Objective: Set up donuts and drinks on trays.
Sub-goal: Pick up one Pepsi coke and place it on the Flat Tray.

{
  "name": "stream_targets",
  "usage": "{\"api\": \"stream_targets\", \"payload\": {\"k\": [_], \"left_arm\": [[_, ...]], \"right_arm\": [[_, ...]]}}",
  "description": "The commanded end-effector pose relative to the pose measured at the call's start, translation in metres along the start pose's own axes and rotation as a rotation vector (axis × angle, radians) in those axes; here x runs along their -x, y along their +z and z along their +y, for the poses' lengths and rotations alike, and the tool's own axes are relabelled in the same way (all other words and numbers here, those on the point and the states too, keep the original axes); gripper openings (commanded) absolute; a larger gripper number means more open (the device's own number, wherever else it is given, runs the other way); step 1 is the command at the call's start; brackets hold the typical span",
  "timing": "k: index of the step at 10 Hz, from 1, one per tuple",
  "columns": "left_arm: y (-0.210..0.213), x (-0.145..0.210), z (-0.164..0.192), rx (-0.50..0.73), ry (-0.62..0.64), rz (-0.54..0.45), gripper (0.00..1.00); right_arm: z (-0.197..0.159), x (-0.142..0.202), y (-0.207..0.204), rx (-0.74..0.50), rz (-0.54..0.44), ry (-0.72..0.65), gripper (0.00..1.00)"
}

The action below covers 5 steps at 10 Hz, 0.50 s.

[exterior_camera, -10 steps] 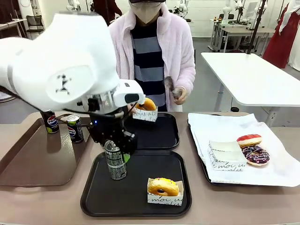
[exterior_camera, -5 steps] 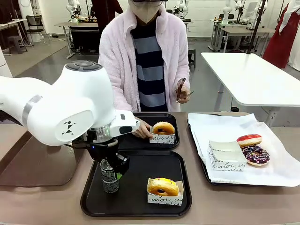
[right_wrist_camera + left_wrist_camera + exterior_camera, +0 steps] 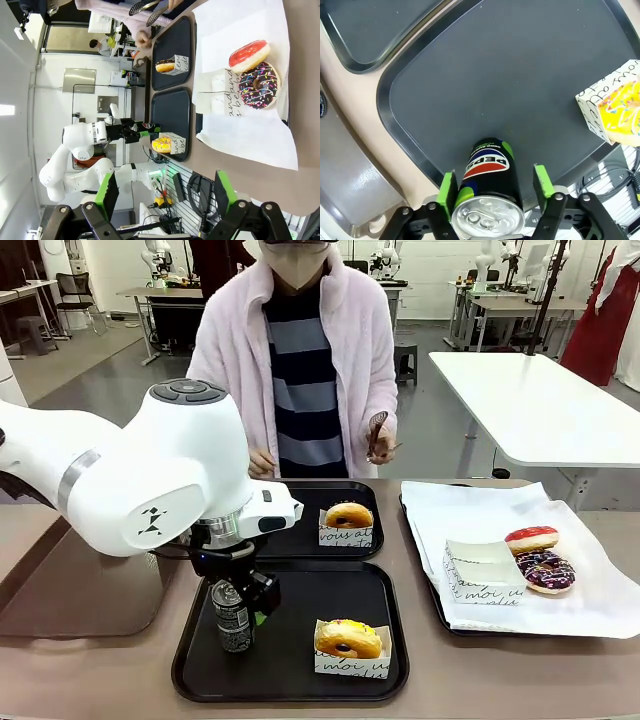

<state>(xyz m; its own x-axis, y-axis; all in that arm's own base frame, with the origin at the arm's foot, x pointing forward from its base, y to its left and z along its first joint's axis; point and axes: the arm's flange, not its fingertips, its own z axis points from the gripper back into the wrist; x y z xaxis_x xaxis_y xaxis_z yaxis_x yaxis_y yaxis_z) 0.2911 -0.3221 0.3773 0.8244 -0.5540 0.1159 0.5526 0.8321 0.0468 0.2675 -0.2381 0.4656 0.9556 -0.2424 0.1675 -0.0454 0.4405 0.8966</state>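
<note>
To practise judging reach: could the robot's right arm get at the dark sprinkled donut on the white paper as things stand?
Probably yes: the right end effector is open, the dark sprinkled donut lies uncovered ahead of it, and no hand or arm stands between.

Tan bench point(image 3: 420, 692) runs across the lower frame. A glossy brown tray point(image 3: 80, 590) sits at left. In the centre, the near black tray point(image 3: 300, 610) lies just below the far black tray point(image 3: 310, 540). A paper-lined tray point(image 3: 455, 629) sits at right.
</note>
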Motion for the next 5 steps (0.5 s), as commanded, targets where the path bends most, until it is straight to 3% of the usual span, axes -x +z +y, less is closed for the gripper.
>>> {"api": "stream_targets", "payload": {"k": [1,5], "left_arm": [[0.001,0.001,0.001,0.002,-0.010,-0.018,1.00],[0.043,-0.002,0.014,-0.003,0.075,-0.003,1.00]], "right_arm": [[-0.001,-0.001,0.001,-0.019,-0.005,0.013,1.00],[-0.001,-0.001,0.001,-0.019,-0.005,0.013,1.00]]}}
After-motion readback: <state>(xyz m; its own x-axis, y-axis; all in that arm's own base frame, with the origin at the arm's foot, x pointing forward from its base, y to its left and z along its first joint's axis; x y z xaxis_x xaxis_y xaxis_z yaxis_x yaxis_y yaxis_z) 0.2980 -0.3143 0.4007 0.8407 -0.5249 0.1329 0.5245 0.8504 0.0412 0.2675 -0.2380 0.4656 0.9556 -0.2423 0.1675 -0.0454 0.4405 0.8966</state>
